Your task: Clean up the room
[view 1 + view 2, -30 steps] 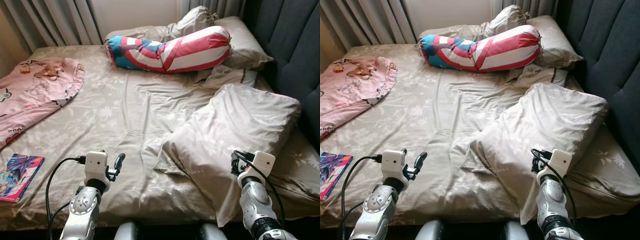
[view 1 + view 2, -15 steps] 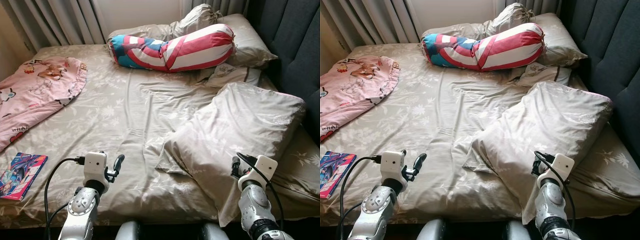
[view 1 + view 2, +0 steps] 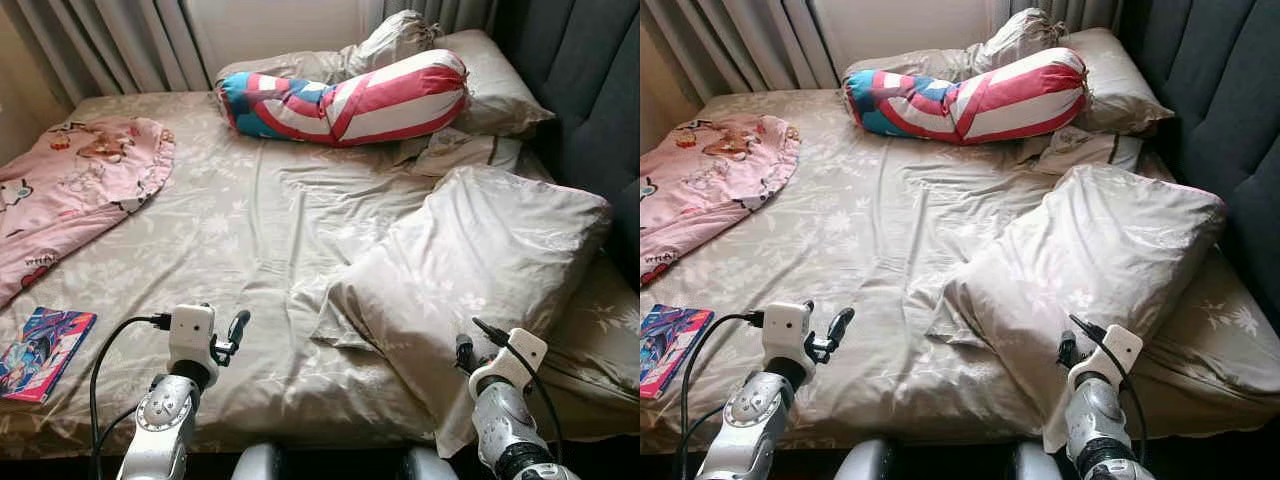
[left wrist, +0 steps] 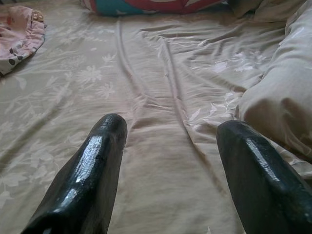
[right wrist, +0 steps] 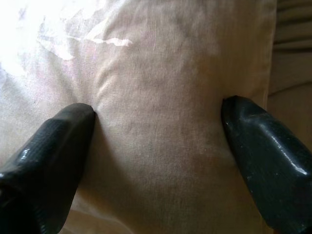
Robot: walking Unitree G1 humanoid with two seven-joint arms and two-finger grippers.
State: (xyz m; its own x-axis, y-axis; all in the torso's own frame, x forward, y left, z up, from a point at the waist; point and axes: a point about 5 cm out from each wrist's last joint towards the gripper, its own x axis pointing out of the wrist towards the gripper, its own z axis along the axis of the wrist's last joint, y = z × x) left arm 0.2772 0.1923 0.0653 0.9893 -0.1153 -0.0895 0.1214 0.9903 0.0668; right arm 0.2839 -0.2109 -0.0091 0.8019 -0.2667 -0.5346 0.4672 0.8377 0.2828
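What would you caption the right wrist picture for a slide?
Open right gripper with fingers spread against the beige pillow.

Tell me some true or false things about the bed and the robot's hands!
1. The book lies on the bed's left edge. True.
2. The right gripper is shut on the pillow. False: its fingers are open, with the pillow's cloth between them.
3. The left gripper holds the blanket. False: it is open over the bare sheet.
4. The striped bolster lies at the bed's far end. True.
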